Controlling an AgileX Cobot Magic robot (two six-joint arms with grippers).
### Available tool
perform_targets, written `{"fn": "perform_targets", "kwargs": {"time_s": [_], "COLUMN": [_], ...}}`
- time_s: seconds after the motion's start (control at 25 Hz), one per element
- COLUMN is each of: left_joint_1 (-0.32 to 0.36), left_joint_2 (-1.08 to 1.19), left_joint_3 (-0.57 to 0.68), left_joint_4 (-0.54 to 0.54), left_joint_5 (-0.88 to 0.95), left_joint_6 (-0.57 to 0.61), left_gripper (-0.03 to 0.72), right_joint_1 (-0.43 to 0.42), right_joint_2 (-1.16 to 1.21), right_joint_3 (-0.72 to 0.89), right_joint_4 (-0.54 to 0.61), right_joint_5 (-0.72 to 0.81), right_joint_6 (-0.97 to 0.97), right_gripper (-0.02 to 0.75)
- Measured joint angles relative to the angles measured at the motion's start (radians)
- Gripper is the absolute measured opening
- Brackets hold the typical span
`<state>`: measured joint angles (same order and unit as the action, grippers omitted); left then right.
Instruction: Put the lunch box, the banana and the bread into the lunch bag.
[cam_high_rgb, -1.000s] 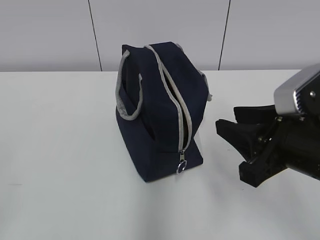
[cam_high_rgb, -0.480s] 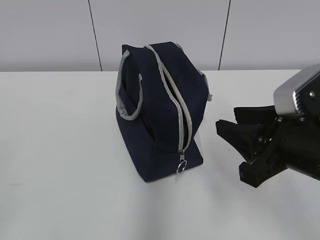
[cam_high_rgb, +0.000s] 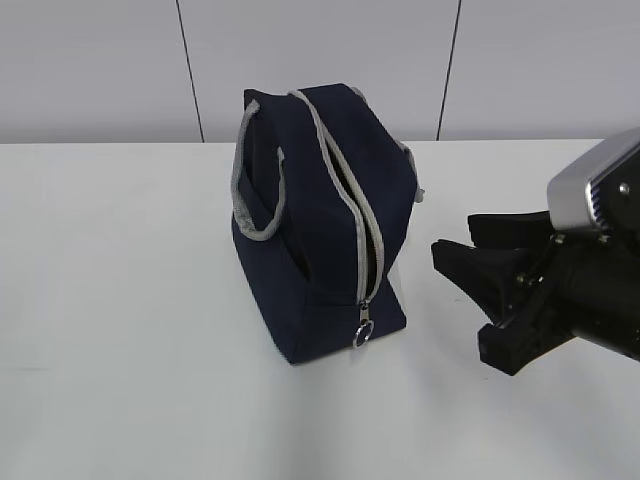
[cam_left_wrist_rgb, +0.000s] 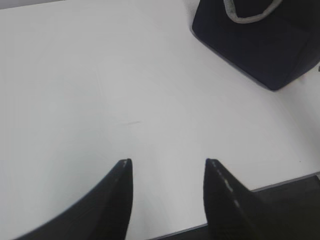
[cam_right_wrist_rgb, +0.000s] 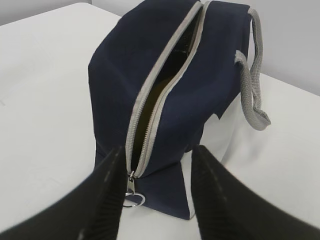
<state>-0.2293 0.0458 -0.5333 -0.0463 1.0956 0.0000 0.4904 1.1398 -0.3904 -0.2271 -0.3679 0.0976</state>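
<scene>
The navy lunch bag (cam_high_rgb: 310, 250) stands on the white table, its grey zipper open along the top. My right gripper (cam_high_rgb: 455, 238) hovers just right of it, open and empty. In the right wrist view the lunch bag (cam_right_wrist_rgb: 200, 85) fills the frame, and the right gripper (cam_right_wrist_rgb: 159, 150) points at the end with the metal ring pull (cam_right_wrist_rgb: 132, 200). A dull olive-yellow shows in the zipper gap (cam_right_wrist_rgb: 170, 75). My left gripper (cam_left_wrist_rgb: 168, 161) is open over bare table, with the lunch bag (cam_left_wrist_rgb: 260, 45) far ahead to its right. The lunch box, banana and bread are out of view.
The white table (cam_high_rgb: 120, 300) runs back to a pale panelled wall. A grey webbing handle (cam_high_rgb: 258, 200) hangs on the bag's left side, and another handle (cam_right_wrist_rgb: 252, 85) shows on its far side. The table's near edge (cam_left_wrist_rgb: 280, 182) lies by the left gripper.
</scene>
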Motion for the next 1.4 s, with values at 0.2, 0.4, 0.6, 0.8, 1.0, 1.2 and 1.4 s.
{"fn": "perform_targets", "kwargs": {"time_s": [0.2,0.4,0.6,0.8,1.0,1.2,1.4], "left_joint_1": [0.047,0.064,0.064,0.064,0.064,0.064,0.064], "left_joint_2": [0.000,0.000,0.000,0.000,0.000,0.000,0.000], "left_joint_3": [0.000,0.000,0.000,0.000,0.000,0.000,0.000], "left_joint_4": [0.000,0.000,0.000,0.000,0.000,0.000,0.000], "left_joint_5": [0.000,0.000,0.000,0.000,0.000,0.000,0.000], "left_joint_6": [0.000,0.000,0.000,0.000,0.000,0.000,0.000], "left_gripper": [0.353,0.353,0.353,0.353,0.353,0.353,0.353], "right_joint_1": [0.000,0.000,0.000,0.000,0.000,0.000,0.000], "right_joint_2": [0.000,0.000,0.000,0.000,0.000,0.000,0.000], "right_joint_3": [0.000,0.000,0.000,0.000,0.000,0.000,0.000], "right_joint_4": [0.000,0.000,0.000,0.000,0.000,0.000,0.000], "right_joint_5": [0.000,0.000,0.000,0.000,0.000,0.000,0.000], "right_joint_6": [0.000,0.000,0.000,0.000,0.000,0.000,0.000], "right_gripper": [0.335,0.335,0.335,0.335,0.335,0.335,0.335]}}
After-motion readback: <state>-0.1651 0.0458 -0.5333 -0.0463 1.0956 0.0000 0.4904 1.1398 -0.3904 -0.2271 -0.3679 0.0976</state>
